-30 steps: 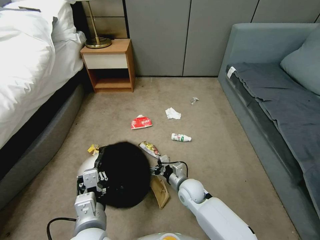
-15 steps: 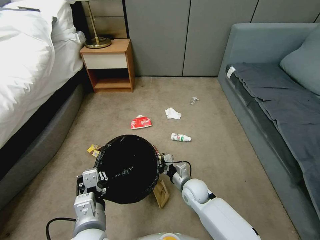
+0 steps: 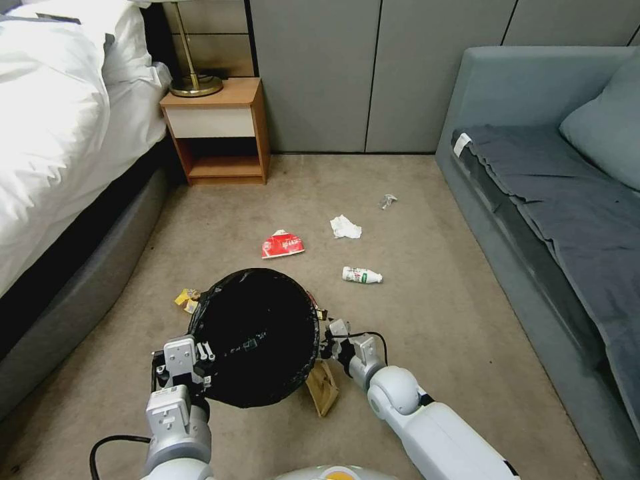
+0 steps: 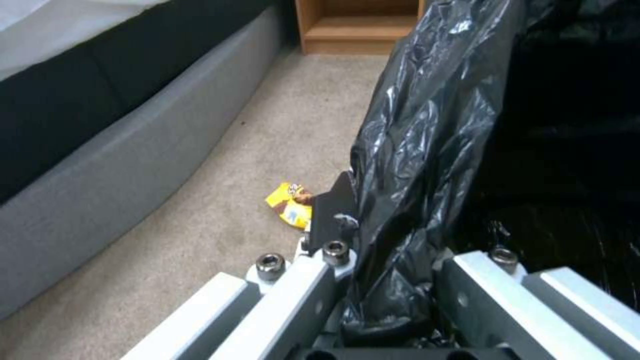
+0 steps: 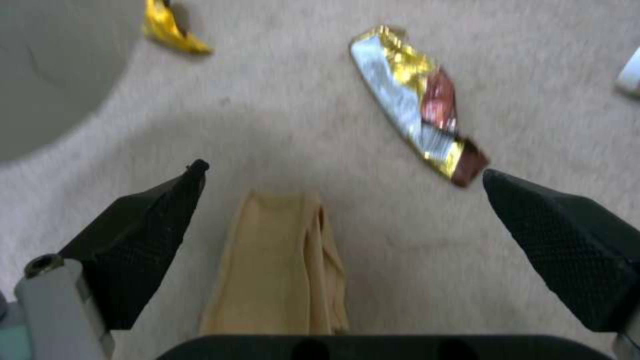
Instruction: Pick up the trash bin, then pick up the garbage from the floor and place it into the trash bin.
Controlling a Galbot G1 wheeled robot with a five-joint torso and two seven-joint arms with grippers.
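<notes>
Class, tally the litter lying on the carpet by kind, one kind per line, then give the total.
Snack wrappers: 3 (red wrapper, yellow wrapper, gold-and-silver wrapper)
Crumpled tissue: 1
Small bottle: 1
Brown paper bag: 1
Small shiny scrap: 1
Total: 7

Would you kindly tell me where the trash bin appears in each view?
Head view: trash bin low centre-left, left gripper on its rim.
Left wrist view: its black liner, clamped, beside the yellow wrapper.
Right wrist view: pale curved wall beyond the brown paper bag.
Shared landmark: yellow wrapper.
</notes>
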